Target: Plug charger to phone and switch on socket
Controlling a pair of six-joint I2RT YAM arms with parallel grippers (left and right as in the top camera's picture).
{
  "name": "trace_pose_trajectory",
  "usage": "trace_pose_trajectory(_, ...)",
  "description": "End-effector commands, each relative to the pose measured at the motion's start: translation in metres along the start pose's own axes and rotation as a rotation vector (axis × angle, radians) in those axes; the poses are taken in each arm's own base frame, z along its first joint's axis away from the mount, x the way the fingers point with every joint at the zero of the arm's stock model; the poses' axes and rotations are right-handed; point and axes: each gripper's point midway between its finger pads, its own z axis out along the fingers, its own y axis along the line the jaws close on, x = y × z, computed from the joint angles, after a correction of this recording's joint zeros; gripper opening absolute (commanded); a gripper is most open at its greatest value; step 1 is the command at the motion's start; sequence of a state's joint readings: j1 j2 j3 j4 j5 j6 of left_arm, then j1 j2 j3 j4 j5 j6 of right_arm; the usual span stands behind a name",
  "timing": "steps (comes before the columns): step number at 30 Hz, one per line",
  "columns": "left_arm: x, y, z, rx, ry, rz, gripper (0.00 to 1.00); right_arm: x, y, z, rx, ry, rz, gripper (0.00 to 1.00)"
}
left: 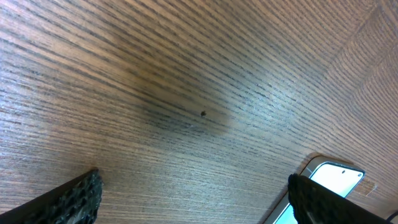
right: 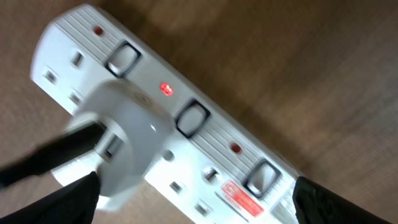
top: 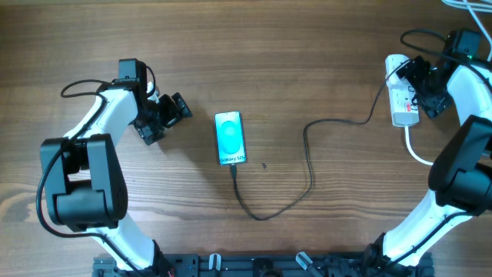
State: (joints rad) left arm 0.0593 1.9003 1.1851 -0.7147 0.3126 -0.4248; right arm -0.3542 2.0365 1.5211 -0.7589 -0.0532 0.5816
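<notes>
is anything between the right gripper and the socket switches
nothing visible covers the switches on the socket; the right gripper hangs open above it. the white plug adapter stands beside the middle switch, not over it.

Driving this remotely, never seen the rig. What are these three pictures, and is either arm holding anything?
Two robot arms work at a wooden table. The overhead picture looks straight down; the other two come from wrist cameras. The phone lies mid-table, the black charger cable running from its near end to the white socket strip. The left end effector is open beside the phone; the right end effector is open over the strip, where one red light glows. Nothing is held.
</notes>
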Motion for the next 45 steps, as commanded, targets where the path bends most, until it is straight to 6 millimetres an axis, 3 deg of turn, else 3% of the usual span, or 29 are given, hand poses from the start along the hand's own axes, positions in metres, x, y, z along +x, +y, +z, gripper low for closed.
trace_pose_trajectory(1, -0.002, -0.002, 0.001, 0.008, 0.002, -0.004, 1.0, 0.001, -0.007, -0.002, 0.021, 0.038, -0.023, 1.0)
trace_pose_trajectory(4, -0.002, -0.002, 0.001, 0.008, 0.002, -0.004, 1.0, -0.015, -0.003, -0.033, -0.018, -0.026, -0.022, 1.0)
trace_pose_trajectory(7, -0.002, -0.002, 0.001, 0.008, 0.002, -0.004, 1.0, -0.018, 0.001, -0.048, -0.041, -0.048, -0.031, 1.0)
trace_pose_trajectory(17, -0.002, -0.002, 0.001, 0.008, 0.002, -0.004, 1.0, -0.017, 0.005, -0.045, -0.06, -0.044, -0.03, 1.0)
trace_pose_trajectory(24, -0.002, -0.002, 0.001, 0.008, 0.002, -0.004, 1.0, -0.002, -0.009, -0.01, -0.054, -0.042, -0.025, 1.0)
trace_pose_trajectory(29, -0.002, -0.002, 0.001, 0.008, 0.002, -0.004, 1.0, 0.009, -0.034, 0.019, 0.025, -0.069, 0.039, 1.0)
trace_pose_trajectory(31, -0.002, -0.002, 0.001, 0.008, 0.002, -0.004, 1.0, 0.011, -0.031, 0.014, 0.013, -0.055, 0.04, 1.0)
trace_pose_trajectory(37, -0.002, -0.002, 0.001, 0.008, 0.002, -0.004, 1.0, -0.006, -0.006, -0.052, -0.106, -0.122, 0.036, 1.0)
trace_pose_trajectory(41, -0.002, -0.002, 0.001, 0.008, 0.002, -0.004, 1.0, -0.008, -0.005, -0.046, -0.106, -0.123, 0.034, 1.0)
trace_pose_trajectory(45, -0.002, -0.002, 0.001, 0.008, 0.002, -0.004, 1.0, -0.002, -0.011, -0.016, -0.072, -0.077, 0.038, 1.0)
